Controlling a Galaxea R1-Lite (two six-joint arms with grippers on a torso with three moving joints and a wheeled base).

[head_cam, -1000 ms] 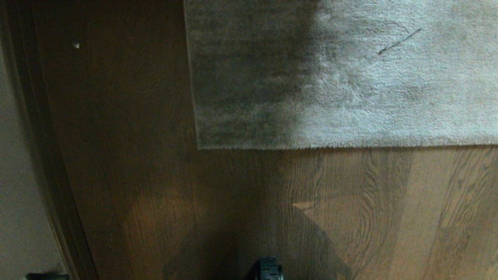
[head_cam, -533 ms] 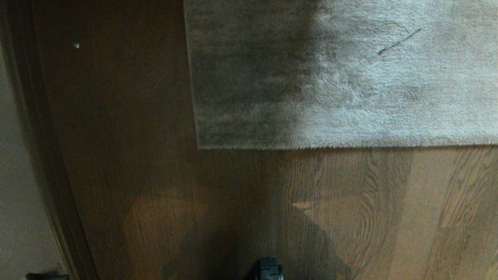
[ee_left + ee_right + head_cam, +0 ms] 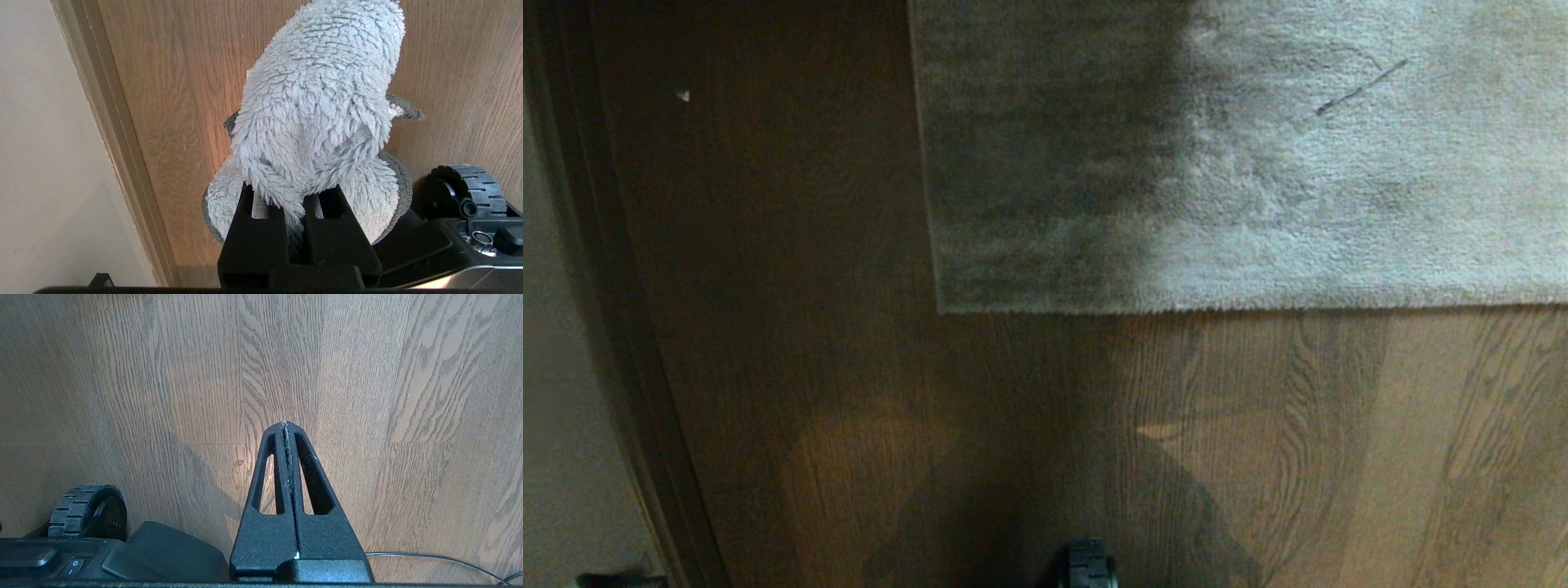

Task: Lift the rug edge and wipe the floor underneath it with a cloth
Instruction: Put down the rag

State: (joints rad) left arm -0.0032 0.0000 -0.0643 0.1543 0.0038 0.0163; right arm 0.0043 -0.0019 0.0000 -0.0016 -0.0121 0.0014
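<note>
rug edge (image 3: 1241, 309): lies flat on the floor (image 3: 1258, 441), square corner toward the robot's left, not lifted yet.
cloth (image 3: 322, 110): fuzzy pale rag, clamped in the left gripper (image 3: 297, 204) jaws, hanging over bare planks.
right gripper (image 3: 287, 428): jaws pressed together, empty, well short of the rug.
advice: part the right jaws, pinch low at the corner, peel it up, then sweep the cloth beneath.

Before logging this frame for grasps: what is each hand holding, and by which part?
The left hand pinches the cloth by one bunched end. The right hand is shut on nothing.
</note>
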